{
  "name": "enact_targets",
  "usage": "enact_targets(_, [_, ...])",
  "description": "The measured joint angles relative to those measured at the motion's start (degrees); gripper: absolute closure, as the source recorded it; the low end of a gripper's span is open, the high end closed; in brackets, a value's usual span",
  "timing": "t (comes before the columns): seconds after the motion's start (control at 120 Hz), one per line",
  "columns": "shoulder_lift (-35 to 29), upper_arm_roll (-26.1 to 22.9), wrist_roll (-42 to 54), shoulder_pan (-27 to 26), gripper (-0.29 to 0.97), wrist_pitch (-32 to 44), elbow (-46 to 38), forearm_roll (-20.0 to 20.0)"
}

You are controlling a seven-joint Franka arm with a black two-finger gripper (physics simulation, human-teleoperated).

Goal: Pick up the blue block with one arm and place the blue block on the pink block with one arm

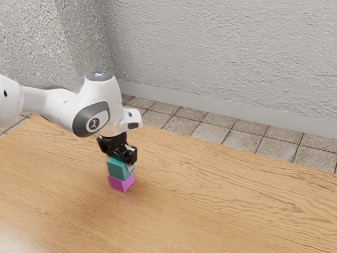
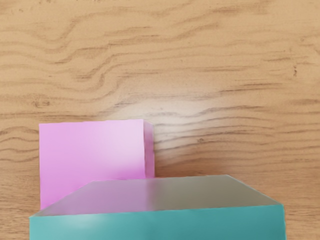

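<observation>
A: Held above the pink block [image 1: 121, 183], the blue block [image 1: 119, 168] looks slightly off-centre; the end effector [image 1: 120, 158] grips it from two sides.
B: I'd square it up, confirm contact, then release gently over the table [image 1: 221, 200].

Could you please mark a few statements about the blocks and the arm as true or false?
1. The blue block is above the pink block. True.
2. The pink block rests on top of the blue block. False: it is underneath, standing on the wooden table.
3. The hand is directly over the blue block. True.
4. The arm comes in from the exterior view's right. False: it comes in from the exterior view's left.
</observation>
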Motion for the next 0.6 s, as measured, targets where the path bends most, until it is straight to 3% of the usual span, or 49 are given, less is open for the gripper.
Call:
enact_targets(0.367, [1.41, 1.16, 3.06, 3.67, 0.30, 0.30, 0.64, -0.42])
enact_targets(0.6, [2.08, 1.83, 4.72, 2.36, 0.30, 0.46, 1.50, -3.96])
